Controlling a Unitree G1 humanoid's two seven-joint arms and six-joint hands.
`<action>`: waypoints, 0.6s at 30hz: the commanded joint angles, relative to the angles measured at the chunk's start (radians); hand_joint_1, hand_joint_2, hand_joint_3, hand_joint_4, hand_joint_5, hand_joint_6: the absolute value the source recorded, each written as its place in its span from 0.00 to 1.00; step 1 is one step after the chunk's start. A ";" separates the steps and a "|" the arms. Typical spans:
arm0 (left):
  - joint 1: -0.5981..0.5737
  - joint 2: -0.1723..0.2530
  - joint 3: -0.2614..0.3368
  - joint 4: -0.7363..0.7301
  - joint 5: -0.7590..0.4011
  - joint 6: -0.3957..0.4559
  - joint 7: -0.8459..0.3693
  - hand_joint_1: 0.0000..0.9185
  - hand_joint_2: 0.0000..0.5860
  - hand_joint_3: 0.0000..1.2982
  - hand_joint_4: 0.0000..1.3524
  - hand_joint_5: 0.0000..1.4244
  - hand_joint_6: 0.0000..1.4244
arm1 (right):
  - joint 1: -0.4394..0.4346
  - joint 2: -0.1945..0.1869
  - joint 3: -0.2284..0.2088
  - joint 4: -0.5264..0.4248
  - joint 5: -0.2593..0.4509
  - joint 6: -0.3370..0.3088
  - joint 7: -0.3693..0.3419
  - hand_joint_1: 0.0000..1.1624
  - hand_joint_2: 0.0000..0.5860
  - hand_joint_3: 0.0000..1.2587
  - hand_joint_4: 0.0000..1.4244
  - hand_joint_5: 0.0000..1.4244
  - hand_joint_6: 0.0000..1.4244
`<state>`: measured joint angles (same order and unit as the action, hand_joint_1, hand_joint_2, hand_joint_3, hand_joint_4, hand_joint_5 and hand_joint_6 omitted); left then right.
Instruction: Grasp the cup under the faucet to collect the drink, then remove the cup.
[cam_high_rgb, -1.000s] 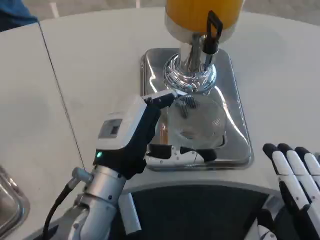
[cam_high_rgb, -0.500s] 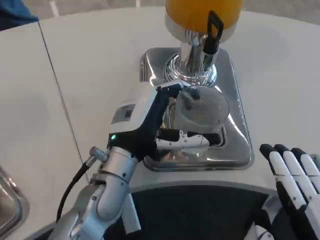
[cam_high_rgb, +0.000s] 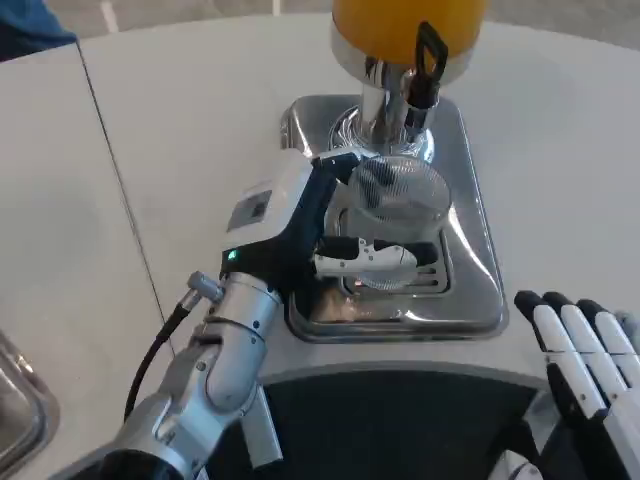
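Observation:
A clear plastic cup (cam_high_rgb: 400, 205) is held upright above the chrome drip tray (cam_high_rgb: 470, 250), just below the dispenser's faucet with its black lever (cam_high_rgb: 424, 62). My left hand (cam_high_rgb: 300, 235) grips the cup from its left side, fingers wrapped round its near wall. The orange drink tank (cam_high_rgb: 405, 25) rises above the faucet. I cannot see any liquid in the cup. My right hand (cam_high_rgb: 580, 355) rests at the lower right with its fingers straight and apart, holding nothing.
The dispenser's chrome column (cam_high_rgb: 385, 110) stands right behind the cup. A metal tray corner (cam_high_rgb: 15, 410) shows at the lower left edge. A seam (cam_high_rgb: 115, 180) runs down the white table on the left.
My left hand has carried the cup away from me above the drip tray, toward the faucet. My right hand has barely shifted.

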<state>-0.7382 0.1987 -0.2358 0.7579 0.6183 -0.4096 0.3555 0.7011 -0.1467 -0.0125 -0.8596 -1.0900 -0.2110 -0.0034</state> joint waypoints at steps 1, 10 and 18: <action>-0.025 0.001 -0.011 0.050 -0.008 0.005 0.035 0.63 0.00 0.81 0.91 1.00 1.00 | 0.015 0.007 -0.002 -0.011 0.004 0.004 0.007 0.12 1.00 0.00 0.00 0.00 0.00; -0.012 0.012 -0.033 0.069 -0.016 0.006 0.078 0.56 0.00 0.55 0.62 0.81 0.96 | 0.017 0.018 -0.008 -0.014 0.014 0.008 0.014 0.12 1.00 0.00 0.00 0.00 0.00; -0.008 0.027 -0.040 0.055 -0.012 0.011 0.084 0.39 0.06 0.39 0.45 0.75 0.93 | -0.005 0.022 -0.009 -0.012 0.034 0.019 0.031 0.04 0.98 0.00 0.00 0.00 0.00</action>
<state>-0.7580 0.2226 -0.2620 0.8146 0.5989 -0.4071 0.4307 0.6988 -0.1274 -0.0175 -0.8681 -1.0704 -0.2008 0.0183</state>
